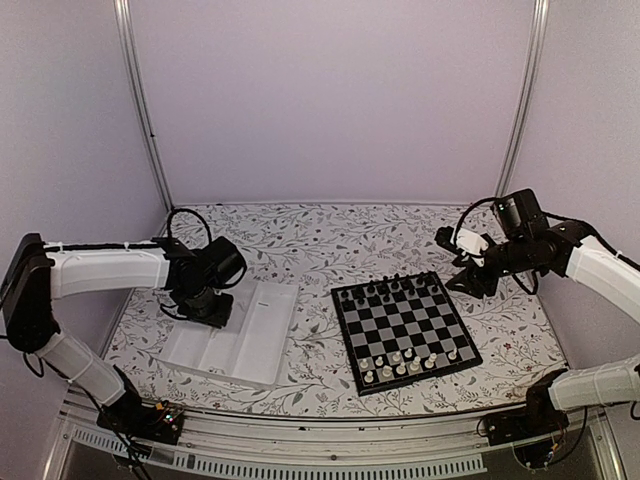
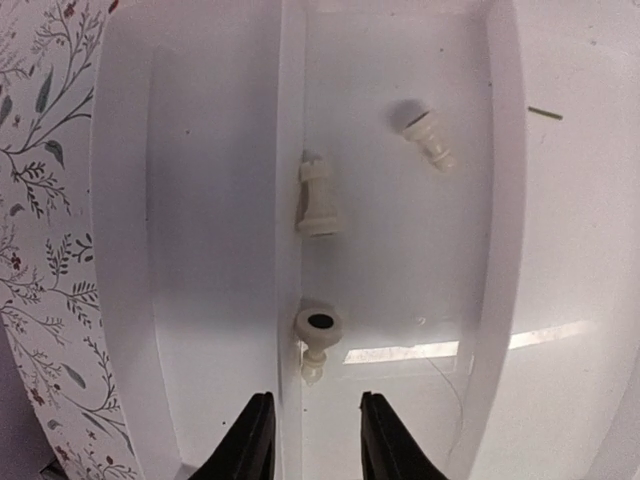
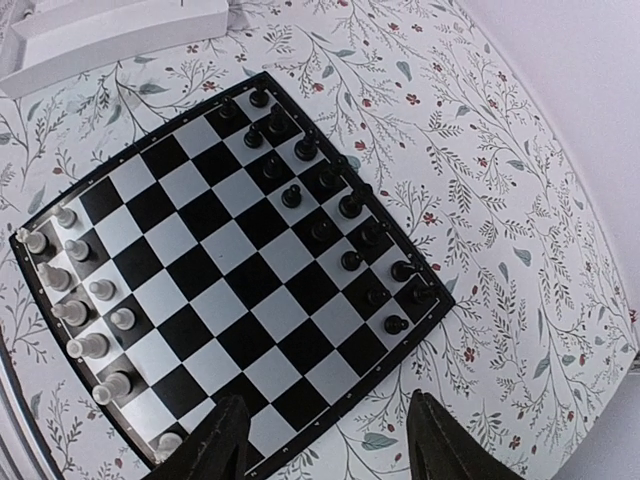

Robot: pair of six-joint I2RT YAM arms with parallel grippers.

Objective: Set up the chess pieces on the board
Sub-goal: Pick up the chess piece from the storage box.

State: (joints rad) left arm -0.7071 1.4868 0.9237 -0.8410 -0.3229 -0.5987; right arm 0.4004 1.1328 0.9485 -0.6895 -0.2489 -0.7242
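The board [image 1: 405, 325] lies right of centre, with black chess pieces [image 1: 395, 288] along its far rows and cream ones [image 1: 410, 360] along its near rows. My right gripper [image 3: 325, 445] hangs open and empty above the board's [image 3: 230, 270] edge, near the black pieces [image 3: 291, 196]; cream pieces [image 3: 103, 290] line the opposite side. My left gripper [image 2: 312, 440] is open over the white tray, its fingers straddling a divider wall [image 2: 290, 120]. A cream pawn [image 2: 318, 340] lies just ahead of the fingertips. A cream rook [image 2: 318, 200] and another cream piece [image 2: 430, 138] lie farther on.
The white compartment tray [image 1: 250, 340] sits left of the board, under my left gripper [image 1: 205, 308]. My right gripper [image 1: 468, 283] is by the board's far right corner. A floral cloth [image 1: 300, 240] covers the table, with pale lilac walls behind and to both sides.
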